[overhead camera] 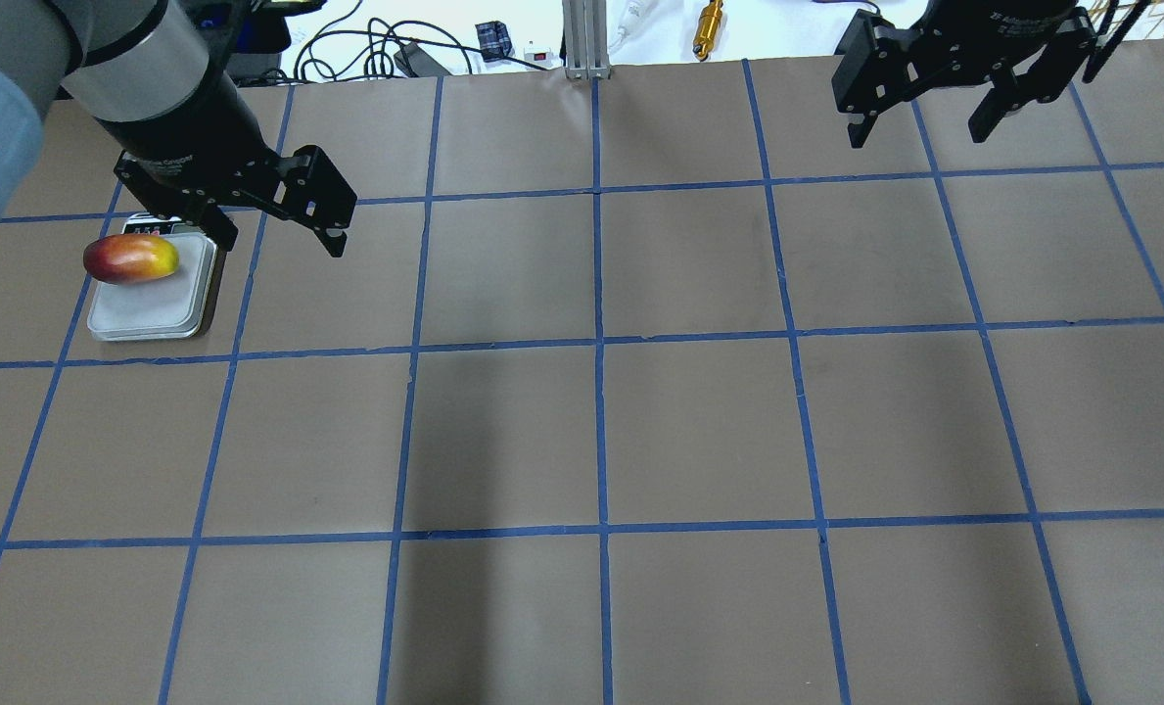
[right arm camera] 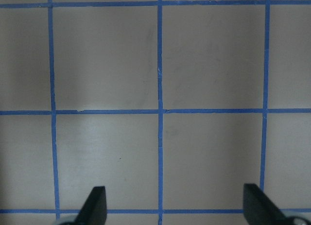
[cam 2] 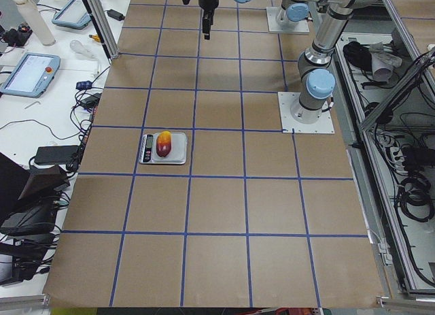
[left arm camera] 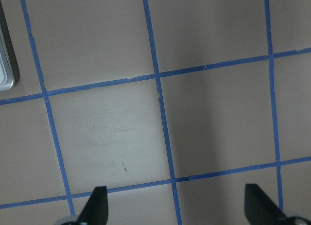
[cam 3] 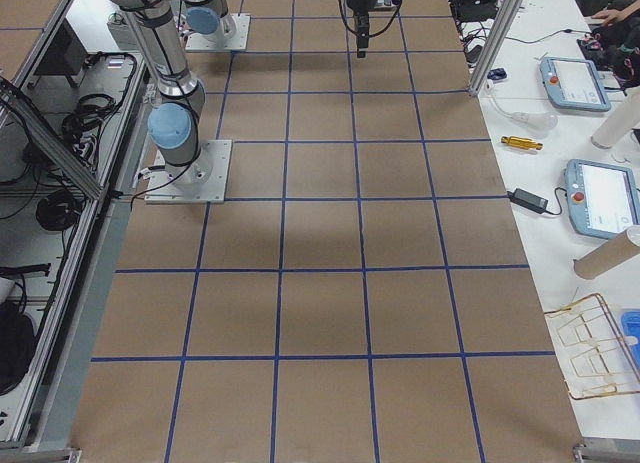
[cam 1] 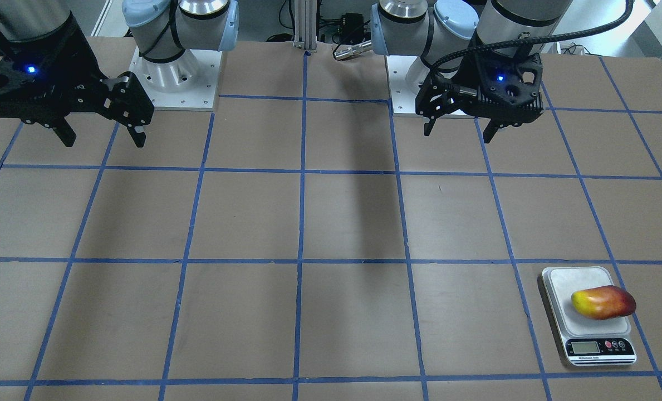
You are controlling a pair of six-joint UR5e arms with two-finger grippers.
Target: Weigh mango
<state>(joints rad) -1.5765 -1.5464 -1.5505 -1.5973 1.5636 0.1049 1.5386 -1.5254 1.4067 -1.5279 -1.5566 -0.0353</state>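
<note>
Lower right, the mango [cam 1: 603, 302] lies at the scale [cam 1: 563, 288] platform's edge; smooth and rounded, it could roll off. The 2 arms' jaws hang spread, empty.

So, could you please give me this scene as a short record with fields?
scale: on the table, on the robot's left side; display too small to read
mango: lying on its side on the scale's platform, off-centre, near the display end
left gripper: open, empty, raised above the table, apart from the mango
right gripper: open, empty, raised over the table's other side
task state: mango rests on the scale, nothing holding it
</note>
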